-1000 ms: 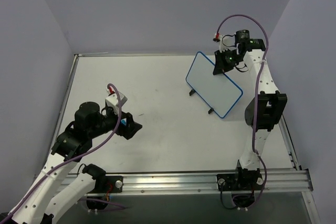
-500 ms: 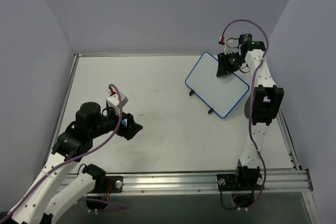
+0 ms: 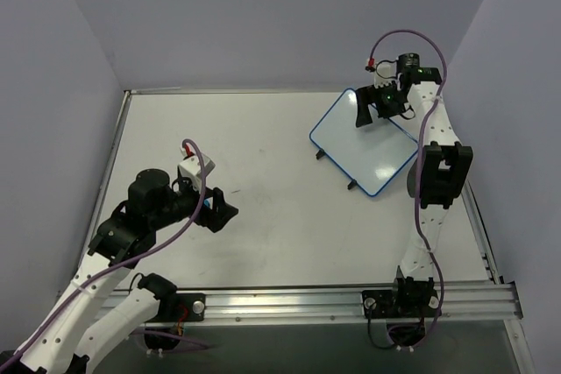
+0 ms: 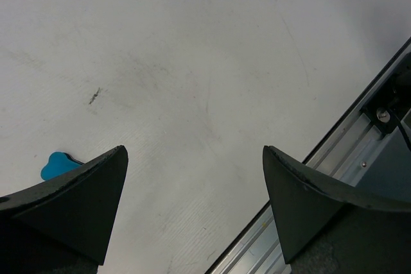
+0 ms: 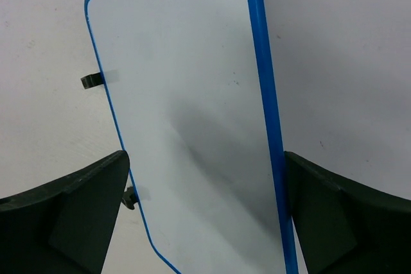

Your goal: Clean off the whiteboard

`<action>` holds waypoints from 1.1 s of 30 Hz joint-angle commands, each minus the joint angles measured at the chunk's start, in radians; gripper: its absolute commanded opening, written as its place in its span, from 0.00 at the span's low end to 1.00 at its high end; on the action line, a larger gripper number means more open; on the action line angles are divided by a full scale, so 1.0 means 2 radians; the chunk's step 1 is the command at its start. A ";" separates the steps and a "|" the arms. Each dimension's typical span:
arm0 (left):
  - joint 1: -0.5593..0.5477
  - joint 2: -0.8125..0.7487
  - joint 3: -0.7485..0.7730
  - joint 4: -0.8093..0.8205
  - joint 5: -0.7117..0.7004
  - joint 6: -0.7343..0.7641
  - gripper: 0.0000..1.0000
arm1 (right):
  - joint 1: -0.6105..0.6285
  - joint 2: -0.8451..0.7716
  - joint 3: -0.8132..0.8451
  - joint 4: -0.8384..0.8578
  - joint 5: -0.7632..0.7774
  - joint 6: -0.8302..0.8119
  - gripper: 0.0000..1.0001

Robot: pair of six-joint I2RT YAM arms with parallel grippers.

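The wiped-blank whiteboard (image 3: pixel 364 148) stands at two o'clock on the desk (image 3: pixel 263 243), with the right pincer (image 3: pixel 370 111) spread wide above its far edge. The left wrist view alone shows clearly a blue eraser (image 4: pixel 58 163) lying beside the left pincer (image 4: pixel 192 210), which is likewise released.

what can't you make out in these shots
- eraser: left wrist view, only one blue lobe shows; the left gripper covers the rest.
- whiteboard: right wrist view, its near end runs off the bottom edge.
- right gripper: top view, cannot tell whether it touches the whiteboard or hangs above it.
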 commanded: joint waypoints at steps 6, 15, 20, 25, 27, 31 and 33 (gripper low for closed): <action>-0.002 0.008 0.011 -0.004 -0.067 -0.010 0.94 | 0.005 -0.107 -0.036 0.090 0.118 0.069 1.00; 0.006 0.002 0.021 -0.021 -0.188 -0.042 0.94 | 0.008 -0.191 -0.062 0.137 0.211 0.145 1.00; 0.013 0.023 0.066 -0.083 -0.369 -0.100 0.94 | 0.093 -0.380 -0.225 0.214 0.349 0.199 1.00; 0.016 0.029 0.141 -0.152 -0.437 -0.098 0.94 | 0.137 -0.582 -0.423 0.304 0.225 0.330 1.00; 0.016 0.023 0.167 -0.185 -0.444 -0.102 0.94 | 0.139 -0.670 -0.477 0.266 0.276 0.353 1.00; 0.016 -0.005 0.237 -0.242 -0.460 -0.091 0.94 | 0.139 -0.745 -0.460 0.118 0.406 0.299 1.00; 0.016 -0.031 0.254 -0.255 -0.476 -0.071 0.94 | 0.139 -0.763 -0.447 0.080 0.436 0.300 1.00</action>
